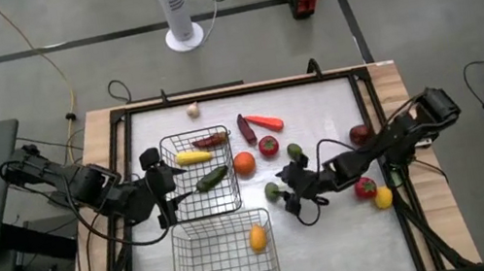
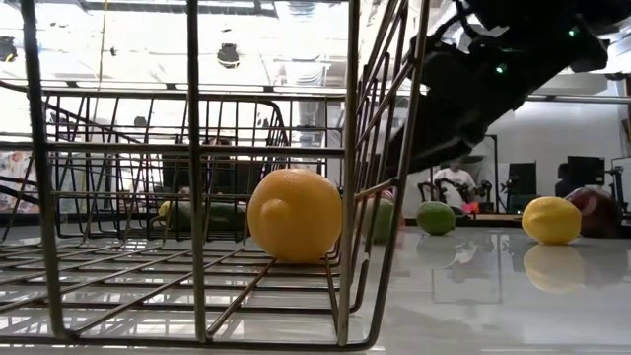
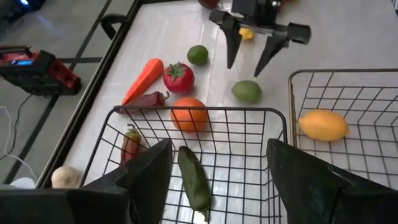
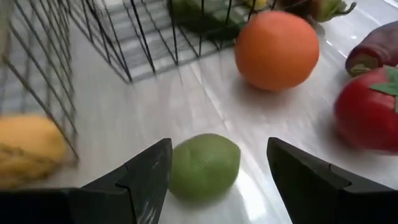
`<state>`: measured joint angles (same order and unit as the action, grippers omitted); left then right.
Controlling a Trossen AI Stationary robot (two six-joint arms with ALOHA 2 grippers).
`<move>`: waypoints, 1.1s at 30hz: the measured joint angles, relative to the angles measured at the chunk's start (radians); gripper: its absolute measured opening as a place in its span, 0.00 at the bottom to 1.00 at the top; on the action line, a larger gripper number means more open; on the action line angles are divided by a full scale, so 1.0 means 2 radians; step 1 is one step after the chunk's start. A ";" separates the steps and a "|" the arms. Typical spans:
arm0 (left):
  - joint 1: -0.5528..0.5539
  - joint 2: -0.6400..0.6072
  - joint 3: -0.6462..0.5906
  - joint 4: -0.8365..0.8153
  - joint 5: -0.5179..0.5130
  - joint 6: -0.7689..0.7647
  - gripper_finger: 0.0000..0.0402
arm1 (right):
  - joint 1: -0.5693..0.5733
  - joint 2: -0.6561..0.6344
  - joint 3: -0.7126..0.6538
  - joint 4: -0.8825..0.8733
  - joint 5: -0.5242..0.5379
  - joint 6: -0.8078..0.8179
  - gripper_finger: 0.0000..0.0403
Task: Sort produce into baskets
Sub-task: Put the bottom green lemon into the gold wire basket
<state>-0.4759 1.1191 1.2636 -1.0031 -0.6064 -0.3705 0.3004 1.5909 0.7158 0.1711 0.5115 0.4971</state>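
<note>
Green lime (image 4: 204, 166) lies on the table below the right gripper's (image 1: 288, 198) wide-open fingers, ungripped. The left gripper (image 1: 160, 184), open and empty, hovers over the far basket's (image 1: 193, 136) rim.

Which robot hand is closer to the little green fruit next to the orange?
The right. Its tool is open just above the green fruit, not yet touching. The left tool is open over the far basket, across it from the fruit.
</note>
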 joint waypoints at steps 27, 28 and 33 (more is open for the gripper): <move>0.000 0.004 0.000 -0.005 0.008 -0.012 0.62 | 0.072 0.107 0.057 0.034 0.148 -0.016 0.72; 0.000 0.004 0.000 -0.005 0.008 -0.012 0.62 | 0.070 0.107 0.055 0.036 0.152 -0.015 0.72; 0.000 0.004 0.000 -0.005 0.008 -0.009 0.62 | 0.063 0.142 0.053 0.037 0.162 -0.014 0.72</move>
<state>-0.4755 1.1263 1.2636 -1.0133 -0.5905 -0.3893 0.4268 1.8741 0.8227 0.2455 0.8352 0.4683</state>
